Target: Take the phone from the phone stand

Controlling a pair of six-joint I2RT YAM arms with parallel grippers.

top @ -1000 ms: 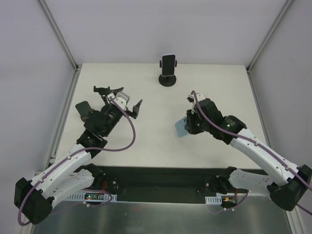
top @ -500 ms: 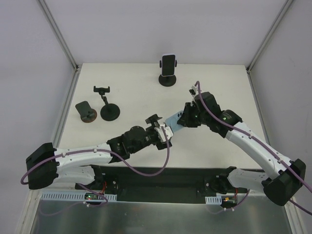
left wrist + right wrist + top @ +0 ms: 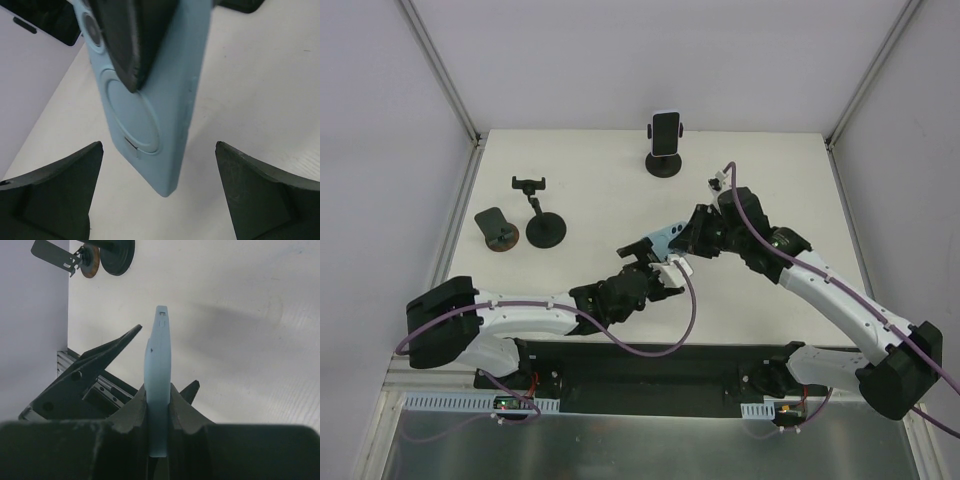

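My right gripper (image 3: 692,236) is shut on a light-blue phone (image 3: 670,238) and holds it above the table's middle. In the right wrist view the phone (image 3: 158,355) stands edge-on, pinched between my fingers. My left gripper (image 3: 658,258) is open right at the phone's free end. In the left wrist view the phone's back (image 3: 150,100) hangs between and just beyond my spread fingertips (image 3: 65,185), not touching them, with a right finger (image 3: 132,40) lying over it. A second, dark phone (image 3: 666,128) sits upright in a black stand (image 3: 664,165) at the back.
An empty black phone stand (image 3: 542,228) and a small brown-based holder (image 3: 498,232) stand at the left; both show at the top left of the right wrist view (image 3: 117,252). White walls and metal rails border the table.
My left arm has swung from the left side to the middle, uncovering the empty stand, and its open jaws have come up to the phone. My right gripper has carried the phone leftward.
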